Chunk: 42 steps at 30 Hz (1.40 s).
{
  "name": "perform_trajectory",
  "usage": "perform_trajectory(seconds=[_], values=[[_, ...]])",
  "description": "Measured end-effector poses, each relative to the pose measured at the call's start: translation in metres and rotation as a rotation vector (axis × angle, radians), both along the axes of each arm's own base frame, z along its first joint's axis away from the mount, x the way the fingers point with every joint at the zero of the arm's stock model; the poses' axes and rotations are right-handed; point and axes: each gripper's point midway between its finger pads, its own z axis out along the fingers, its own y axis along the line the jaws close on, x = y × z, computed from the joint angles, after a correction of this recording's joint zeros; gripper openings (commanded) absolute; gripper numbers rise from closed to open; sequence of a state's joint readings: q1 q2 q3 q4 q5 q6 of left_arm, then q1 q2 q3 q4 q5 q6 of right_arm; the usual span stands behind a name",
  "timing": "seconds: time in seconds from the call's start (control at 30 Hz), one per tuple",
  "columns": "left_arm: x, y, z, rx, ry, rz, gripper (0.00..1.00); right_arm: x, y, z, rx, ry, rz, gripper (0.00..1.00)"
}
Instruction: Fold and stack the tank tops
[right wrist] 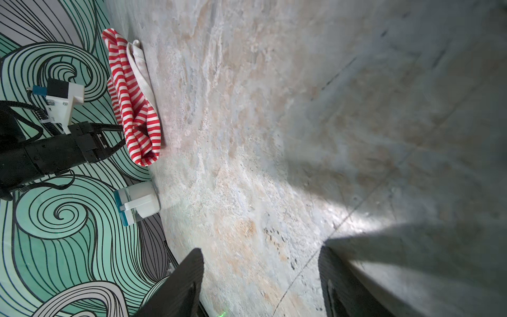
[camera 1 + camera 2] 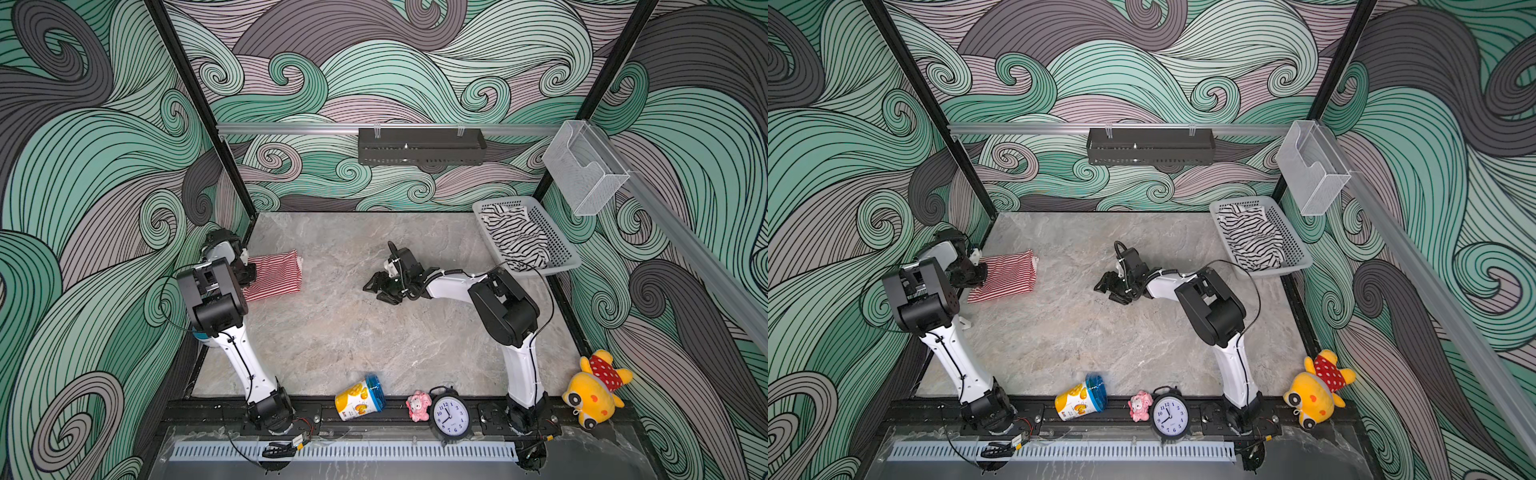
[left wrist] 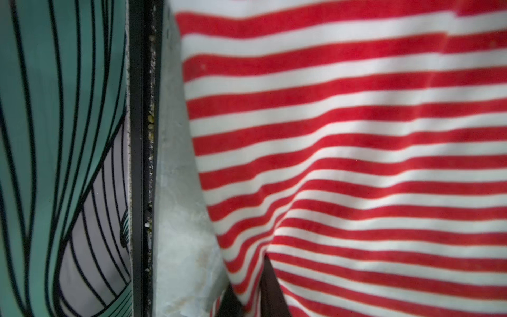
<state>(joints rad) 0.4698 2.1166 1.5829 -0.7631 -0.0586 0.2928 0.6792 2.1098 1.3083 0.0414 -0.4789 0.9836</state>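
The grey marble-look table (image 2: 332,332) is lying bare across its middle, leaving wide passage around the right end effector (image 2: 374,291) hovering there. The folded red-and-white striped tank top (image 2: 276,276) and the left end effector (image 2: 250,274) are crowding the left edge by the wall. A grey perforated plastic basket (image 2: 552,237) holding the black-and-white striped tank top (image 2: 515,239) is blocking the far right corner. A tipped yellow canister (image 2: 359,397), pink figurine (image 2: 417,406), black alarm clock (image 2: 451,415) and yellow plush toy (image 2: 594,395) are lining the near edge.

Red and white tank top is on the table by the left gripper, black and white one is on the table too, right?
Not quite: the black-and-white tank top lies in the grey basket, not on the table, as both top views show. The red-and-white tank top is on the table by the left gripper.
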Motion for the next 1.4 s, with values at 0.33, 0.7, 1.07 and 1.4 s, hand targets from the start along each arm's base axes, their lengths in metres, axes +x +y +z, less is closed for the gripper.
perform_trajectory(seconds=[0.33, 0.7, 1.07, 1.4], values=[[0.001, -0.004, 0.031, 0.015, -0.065, -0.027, 0.4, 0.0, 0.0, 0.0, 0.001, -0.001, 0.0, 0.68], [0.027, -0.074, 0.086, -0.014, -0.184, -0.18, 0.34, -0.006, -0.008, 0.0, -0.007, 0.0, -0.006, 0.68], [0.042, -0.157, 0.049, -0.066, -0.1, -0.343, 0.29, -0.014, -0.043, 0.001, -0.044, 0.01, -0.056, 0.68], [0.011, -0.171, 0.003, -0.104, 0.029, -0.358, 0.24, -0.018, -0.067, 0.002, -0.061, 0.015, -0.098, 0.68]])
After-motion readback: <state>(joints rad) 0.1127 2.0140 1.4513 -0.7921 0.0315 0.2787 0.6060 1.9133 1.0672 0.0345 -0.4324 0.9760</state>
